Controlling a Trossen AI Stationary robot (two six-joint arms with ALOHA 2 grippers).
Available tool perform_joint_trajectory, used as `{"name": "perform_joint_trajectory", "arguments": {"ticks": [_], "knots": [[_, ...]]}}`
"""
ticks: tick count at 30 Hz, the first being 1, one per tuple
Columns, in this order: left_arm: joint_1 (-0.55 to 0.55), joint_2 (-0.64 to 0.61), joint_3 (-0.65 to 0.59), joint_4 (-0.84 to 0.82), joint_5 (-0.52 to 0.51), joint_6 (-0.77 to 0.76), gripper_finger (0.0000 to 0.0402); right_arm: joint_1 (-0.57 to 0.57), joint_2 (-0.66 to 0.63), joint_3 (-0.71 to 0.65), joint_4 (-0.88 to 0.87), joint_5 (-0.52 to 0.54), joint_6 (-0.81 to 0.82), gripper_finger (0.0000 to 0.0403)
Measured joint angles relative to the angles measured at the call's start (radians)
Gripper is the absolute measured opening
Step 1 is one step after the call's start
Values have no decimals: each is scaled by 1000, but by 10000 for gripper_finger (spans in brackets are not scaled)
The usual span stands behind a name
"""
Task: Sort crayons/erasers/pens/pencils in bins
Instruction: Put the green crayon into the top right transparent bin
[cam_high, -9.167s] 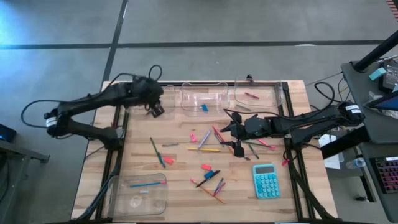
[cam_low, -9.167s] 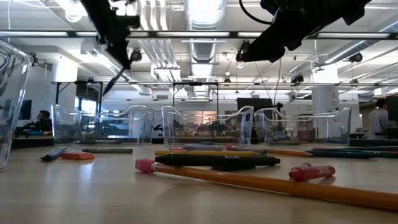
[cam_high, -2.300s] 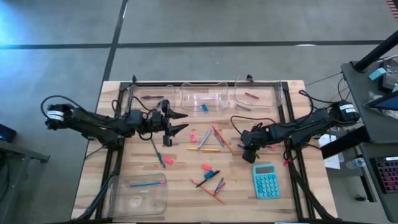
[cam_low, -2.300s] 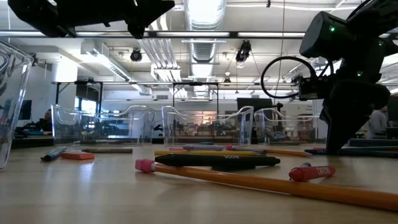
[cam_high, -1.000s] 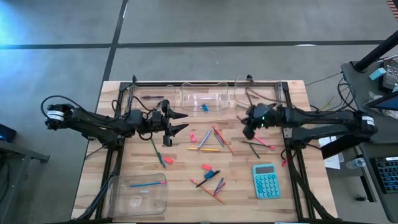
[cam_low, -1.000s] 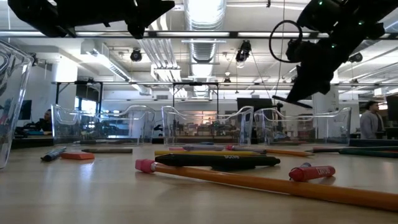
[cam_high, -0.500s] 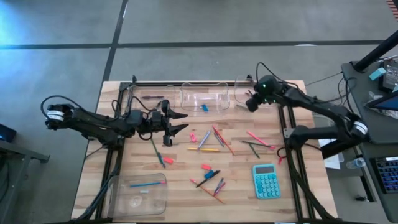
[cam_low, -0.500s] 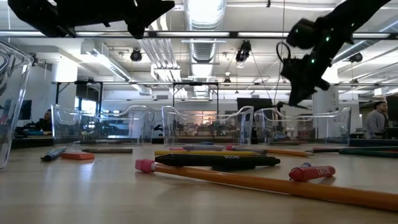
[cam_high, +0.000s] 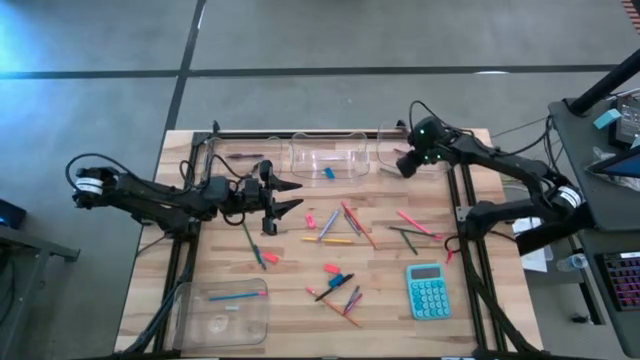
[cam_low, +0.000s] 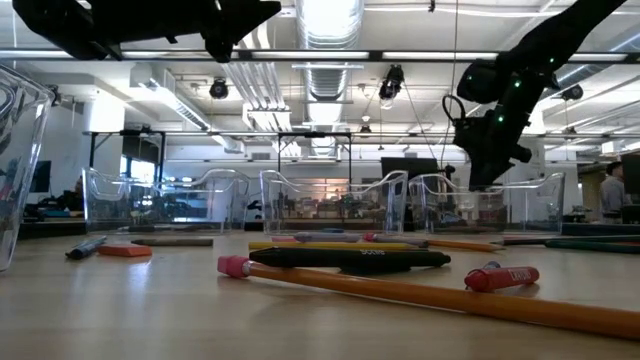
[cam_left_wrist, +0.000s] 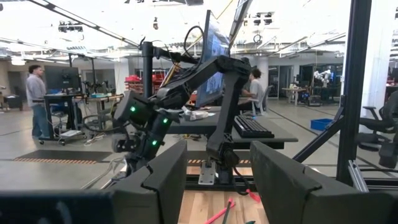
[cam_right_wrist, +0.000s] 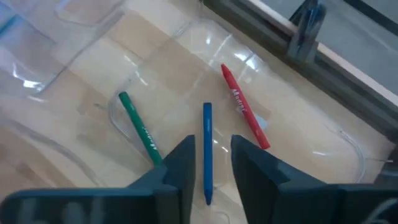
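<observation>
A blue crayon (cam_right_wrist: 206, 149) shows in the gap between the right gripper's (cam_right_wrist: 207, 163) two fingers, lengthwise along the gap, over the clear bin (cam_right_wrist: 323, 134) at the table's far right corner. Its near end is in full view, and it cannot be told whether the fingers touch it or whether it already lies on the bin floor; the jaws stand slightly apart with the crayon between them. A green crayon (cam_right_wrist: 138, 130) lies in the same bin just to one side of the jaws, a red crayon (cam_right_wrist: 244, 116) to the other side and farther ahead.

In the high view the right gripper (cam_high: 405, 163) hangs over that bin (cam_high: 448, 150), hiding most of what is in it.

The left gripper (cam_high: 285, 196) waits over the table's left half, jaws open and empty, near a green pencil (cam_high: 252, 243). The loose pens, pencils and erasers at mid-table lie well apart from both grippers, beside a teal calculator (cam_high: 426, 291).
</observation>
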Motion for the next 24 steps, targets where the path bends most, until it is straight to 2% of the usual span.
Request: {"name": "perform_joint_trajectory", "arguments": {"ticks": [3,6,9,14,21,24], "knots": [[0,0,0,0,0,0,162,0,-36,14,-45,-1,0,123],[0,0,0,0,0,0,162,14,-93,35,-114,-47,1,135],[0,0,0,0,0,0,162,44,-164,50,-189,-96,-1,138],[0,0,0,0,0,0,162,122,-279,90,-313,-103,14,133],[0,-1,-2,-29,0,0,162,366,-354,163,-439,-88,173,120],[0,-2,-2,-26,0,0,162,511,-342,184,-483,-24,251,117]]}}
